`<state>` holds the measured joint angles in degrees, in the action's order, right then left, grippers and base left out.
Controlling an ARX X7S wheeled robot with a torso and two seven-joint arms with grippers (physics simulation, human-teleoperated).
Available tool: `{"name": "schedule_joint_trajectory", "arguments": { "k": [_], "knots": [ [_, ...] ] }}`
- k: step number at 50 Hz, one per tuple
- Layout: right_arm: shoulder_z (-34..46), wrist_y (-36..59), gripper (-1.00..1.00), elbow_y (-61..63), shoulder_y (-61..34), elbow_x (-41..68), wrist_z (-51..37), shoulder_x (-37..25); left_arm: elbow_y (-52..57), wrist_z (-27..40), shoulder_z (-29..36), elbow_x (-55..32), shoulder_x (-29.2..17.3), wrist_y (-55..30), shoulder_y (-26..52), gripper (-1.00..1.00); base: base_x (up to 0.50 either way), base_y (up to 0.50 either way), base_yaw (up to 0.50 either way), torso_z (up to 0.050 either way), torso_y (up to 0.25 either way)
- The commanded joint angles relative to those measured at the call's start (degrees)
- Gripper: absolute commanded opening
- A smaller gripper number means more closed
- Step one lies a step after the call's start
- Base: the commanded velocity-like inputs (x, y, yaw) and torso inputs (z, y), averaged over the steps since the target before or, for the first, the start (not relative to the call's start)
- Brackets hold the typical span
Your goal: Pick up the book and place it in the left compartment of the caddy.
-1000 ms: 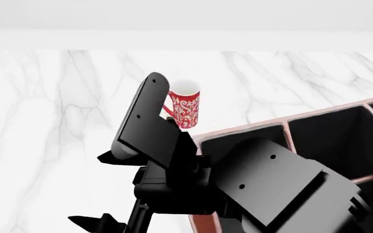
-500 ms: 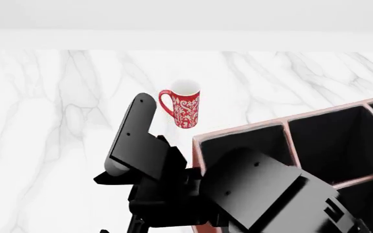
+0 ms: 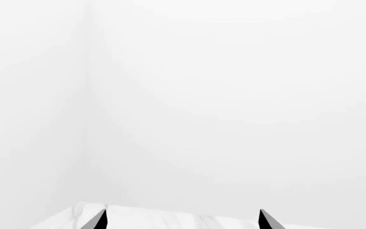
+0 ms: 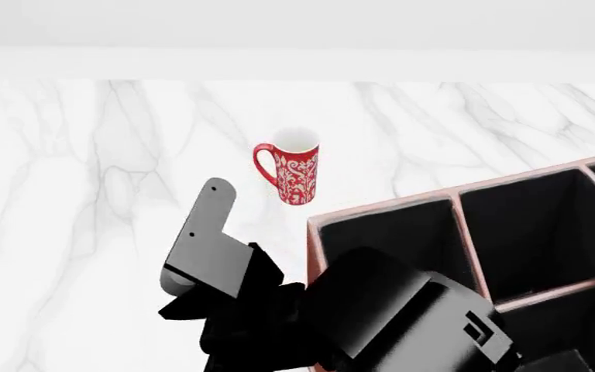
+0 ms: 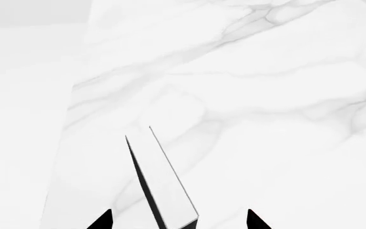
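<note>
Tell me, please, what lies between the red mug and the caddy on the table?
Nothing. In the head view, the stretch of marble table between the mug and the caddy is bare.

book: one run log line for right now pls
book on table ahead of open right gripper, not gripped | left gripper open, empty | caddy left compartment: no book seen

Book point(image 4: 211, 240) tilted — perhaps beside caddy point(image 4: 383, 211).
</note>
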<state>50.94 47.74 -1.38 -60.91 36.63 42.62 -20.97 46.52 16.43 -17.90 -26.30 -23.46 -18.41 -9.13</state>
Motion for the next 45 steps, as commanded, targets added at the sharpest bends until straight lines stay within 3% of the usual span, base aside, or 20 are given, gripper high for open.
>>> {"name": "schedule_joint_trajectory", "arguments": {
  "k": [1, 45],
  "knots": [
    [0.8, 1.1, 1.0, -5.1, -0.3, 0.3, 0.7, 2.1, 0.0, 0.2, 0.0, -0.2, -0.2, 0.1, 0.0, 1.0, 0.0, 0.0, 0.0, 0.0, 0.0],
    [4.7, -5.1, 1.0, -13.9, 1.4, -2.8, 3.2, 5.9, 0.1, 0.5, 0.1, -0.7, -0.8, 0.9, -0.6, 1.0, 0.0, 0.0, 0.0, 0.0, 0.0]
  ]
}}
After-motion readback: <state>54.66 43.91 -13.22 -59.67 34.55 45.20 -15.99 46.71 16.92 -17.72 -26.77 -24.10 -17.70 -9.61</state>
